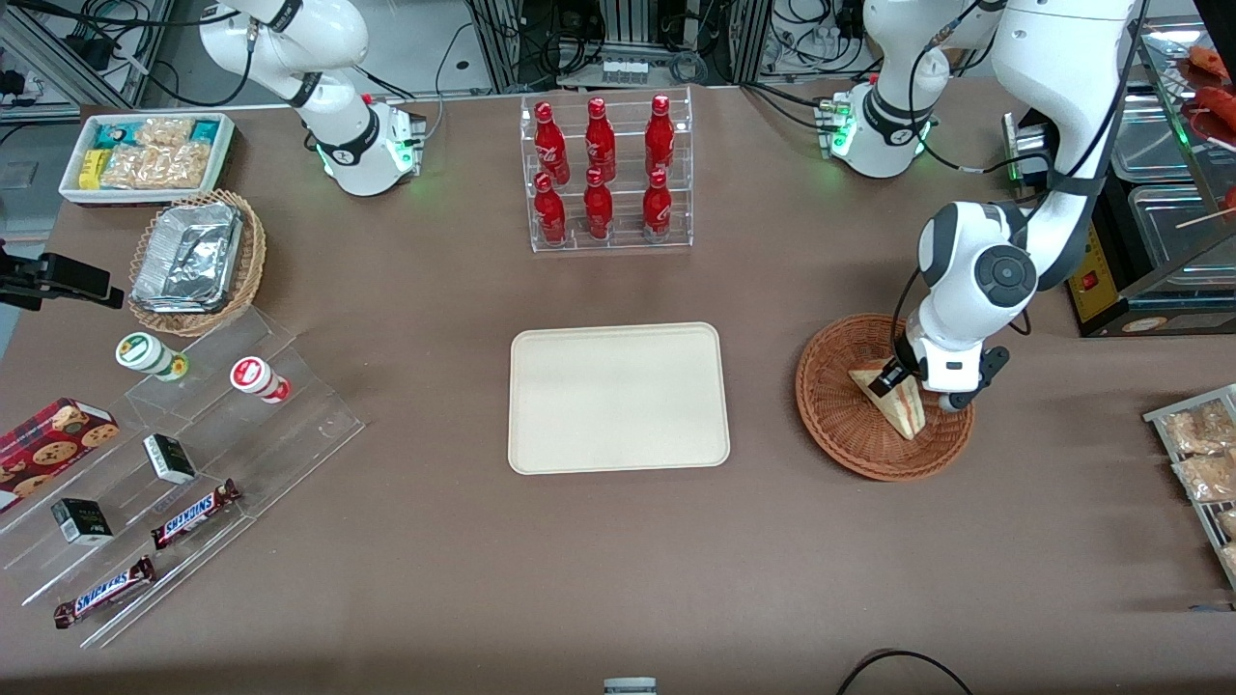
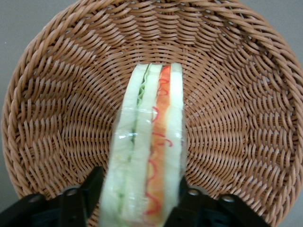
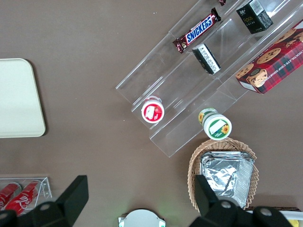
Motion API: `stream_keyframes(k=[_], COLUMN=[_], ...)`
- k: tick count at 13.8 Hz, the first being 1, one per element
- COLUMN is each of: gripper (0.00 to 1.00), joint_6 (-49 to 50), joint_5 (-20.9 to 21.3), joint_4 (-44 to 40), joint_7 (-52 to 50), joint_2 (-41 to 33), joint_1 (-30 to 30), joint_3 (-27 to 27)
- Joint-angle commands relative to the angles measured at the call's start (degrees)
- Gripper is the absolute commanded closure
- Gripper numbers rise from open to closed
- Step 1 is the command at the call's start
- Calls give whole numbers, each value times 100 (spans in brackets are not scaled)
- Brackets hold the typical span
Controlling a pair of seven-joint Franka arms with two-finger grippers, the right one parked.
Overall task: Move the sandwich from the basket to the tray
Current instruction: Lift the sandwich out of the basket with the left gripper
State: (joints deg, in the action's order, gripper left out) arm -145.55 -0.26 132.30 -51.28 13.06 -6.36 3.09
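Observation:
The sandwich (image 1: 896, 402), a pale bread wedge with red and green filling, lies in the round reddish-brown wicker basket (image 1: 838, 439) toward the working arm's end of the table. My left gripper (image 1: 889, 380) is down inside the basket, shut on the sandwich at the end farther from the front camera. In the left wrist view the sandwich (image 2: 149, 142) sits between the two black fingers (image 2: 90, 189), which press on both its sides, over the basket's woven floor (image 2: 61, 94). The cream-beige tray (image 1: 618, 398) lies flat beside the basket at mid-table and has nothing on it.
A clear rack of red bottles (image 1: 608, 174) stands farther from the front camera than the tray. Toward the parked arm's end are a tan basket with foil (image 1: 198, 261), a white snack bin (image 1: 145, 154) and an acrylic step shelf (image 1: 164, 463). A snack rack (image 1: 1202, 454) stands beside the basket.

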Motion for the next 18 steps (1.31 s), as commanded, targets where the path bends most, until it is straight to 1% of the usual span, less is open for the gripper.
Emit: stream_keyframes(k=[1,2,5,7,9,10,13,15,18], gripper=[100,100,100,100,100,100,100,100,100], joint_6=[26,245,1587,1933,2301,2451,2768,2769,2787], joint_5=[-1,17,34,43,43,17,17,8,-62], joint_4=[-151,-283,-1283,-1706,-2110,-2295,-2928,-3078,-3639], joint_7=[-58,-49,-32,30,502,670,760,769,611], joint_2=[-101,-163,-41,100,232,319,785,900,1356], joint_1=[-32,-32,-119,-294,-523,-646,-1243,-1551,-2043], joint_3=[-19,-19,-10,-10,-1,8,-1,-1,-1])
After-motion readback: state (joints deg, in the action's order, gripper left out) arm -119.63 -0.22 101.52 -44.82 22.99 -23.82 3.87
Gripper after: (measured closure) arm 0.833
